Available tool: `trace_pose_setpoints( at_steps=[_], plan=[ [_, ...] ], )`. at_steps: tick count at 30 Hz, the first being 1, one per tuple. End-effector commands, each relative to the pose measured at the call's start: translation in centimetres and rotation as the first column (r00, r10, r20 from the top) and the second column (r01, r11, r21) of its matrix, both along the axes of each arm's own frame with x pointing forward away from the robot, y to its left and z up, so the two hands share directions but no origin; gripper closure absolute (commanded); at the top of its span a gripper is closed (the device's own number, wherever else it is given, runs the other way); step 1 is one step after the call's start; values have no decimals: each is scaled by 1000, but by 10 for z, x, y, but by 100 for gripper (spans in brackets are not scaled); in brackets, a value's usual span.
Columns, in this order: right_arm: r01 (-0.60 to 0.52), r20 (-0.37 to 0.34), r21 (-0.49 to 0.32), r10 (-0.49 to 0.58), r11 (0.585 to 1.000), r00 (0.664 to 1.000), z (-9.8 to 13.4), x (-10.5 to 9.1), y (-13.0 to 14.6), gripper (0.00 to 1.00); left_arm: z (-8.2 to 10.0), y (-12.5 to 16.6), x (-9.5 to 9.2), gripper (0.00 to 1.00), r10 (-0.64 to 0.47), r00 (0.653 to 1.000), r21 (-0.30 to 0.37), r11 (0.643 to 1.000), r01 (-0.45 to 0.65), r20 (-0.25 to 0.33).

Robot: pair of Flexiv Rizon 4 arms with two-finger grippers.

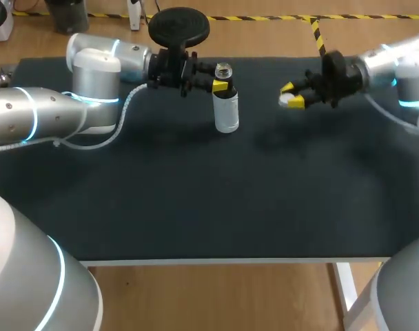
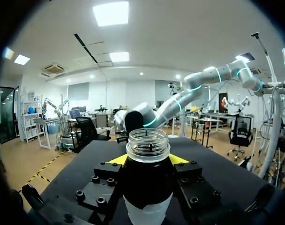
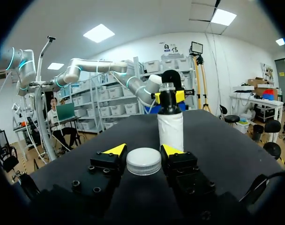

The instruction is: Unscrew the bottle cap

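— two grippers here. your left gripper clamps the neck of the upright, uncapped bottle, at the table's far middle.
— and your right gripper?
— it pinches the white cap from both sides, well apart from the bottle.

The bottle is glossy clear plastic, its cap ridged white plastic, the table matt cloth.

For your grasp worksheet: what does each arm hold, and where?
Left arm: the bottle, just below its open neck. Right arm: the cap, by its rim.
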State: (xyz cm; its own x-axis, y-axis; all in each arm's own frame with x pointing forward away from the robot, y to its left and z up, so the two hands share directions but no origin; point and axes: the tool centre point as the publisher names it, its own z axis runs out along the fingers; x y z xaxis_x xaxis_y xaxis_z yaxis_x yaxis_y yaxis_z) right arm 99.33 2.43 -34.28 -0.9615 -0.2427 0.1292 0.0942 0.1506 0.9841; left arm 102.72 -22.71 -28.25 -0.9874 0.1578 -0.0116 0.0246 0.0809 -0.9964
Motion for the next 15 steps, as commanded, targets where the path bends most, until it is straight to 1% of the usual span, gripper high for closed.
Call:
trace_pose_setpoints(
  at_steps=[1, 5, 8, 10, 11, 15],
  plan=[
    [295, 24, 35, -296, 955, 955, -21, -17, -12, 100, 0, 0, 0, 100, -1, 1000, 1, 1000, 1, 0],
    [300, -48, -9, -300, 954, 953, -37, -15, -14, 100, 0, 0, 0, 100, -1, 1000, 1, 1000, 1, 0],
    [314, -80, -19, -315, 949, 946, -45, -14, -16, 100, 0, 0, 0, 100, -1, 1000, 1, 1000, 1, 0],
    [321, -82, -16, -321, 947, 944, -46, -14, -16, 15, 0, 0, 0, 100, -1, 1000, 1, 1000, 1, 0],
    [321, -82, -16, -322, 947, 943, -45, -13, -16, 0, 0, 0, 0, 100, -1, 1000, 1, 1000, 1, 0],
    [327, -81, -19, -327, 945, 941, -42, -12, -15, 0, 0, 0, 0, 100, -1, 1000, 1, 1000, 1, 0]
  ],
)
